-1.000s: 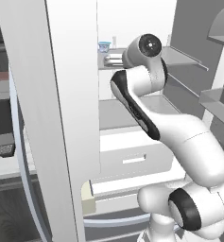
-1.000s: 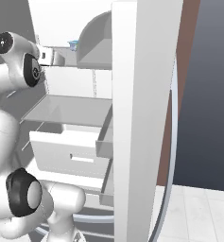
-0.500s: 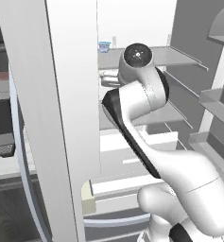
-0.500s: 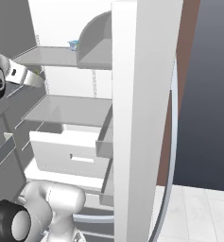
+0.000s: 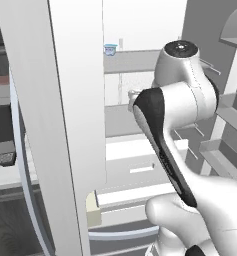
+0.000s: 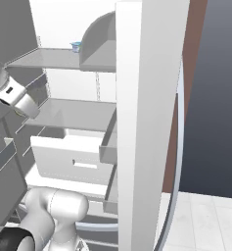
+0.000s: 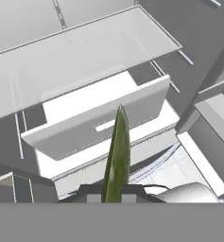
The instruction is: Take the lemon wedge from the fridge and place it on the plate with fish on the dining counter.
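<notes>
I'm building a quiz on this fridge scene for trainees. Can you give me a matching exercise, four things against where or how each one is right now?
Things:
1. lemon wedge
2. blue cup
3. fridge drawer
4. gripper

States:
A. stands on the top shelf at the back of the fridge
B. shut on the wedge
C. pulled out, white, with a slot handle
D. held upright between the finger tips, olive green

Pairs: 1-D, 2-A, 3-C, 4-B
</notes>
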